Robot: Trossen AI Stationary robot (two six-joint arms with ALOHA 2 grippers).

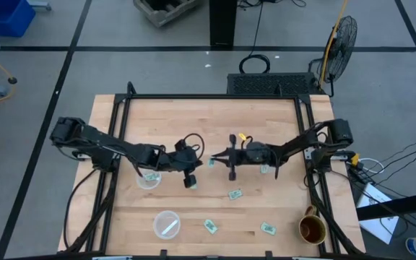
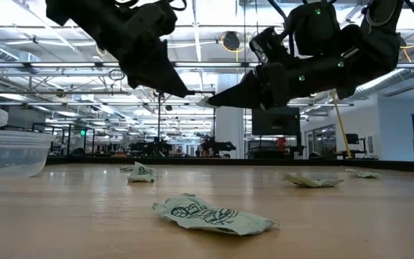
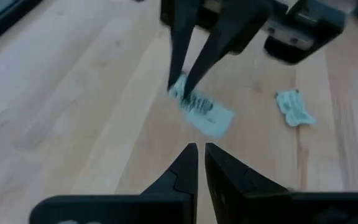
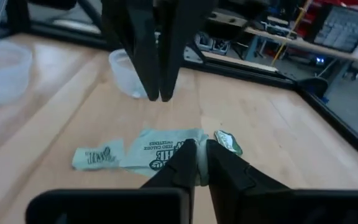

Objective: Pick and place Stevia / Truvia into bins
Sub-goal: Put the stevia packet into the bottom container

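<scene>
My right gripper reaches in from the table's right and is shut on a pale green and white Stevia sachet above the middle of the table. My left gripper faces it from the left, shut with nothing in it, its tips just short of the sachet. More sachets lie flat on the table. Two clear bins stand at the left: one under the left arm and one near the front edge. My right gripper pinches the sachet by one end between its two fingertips. The fingers come nearly level from the table's right. The sachet hangs slanting below the fingertips, lifted clear of the table.
A brown-gold mug stands at the front right corner. Another sachet and a small crumpled one lie on the wood below the held sachet. The black frame rails border the tabletop.
</scene>
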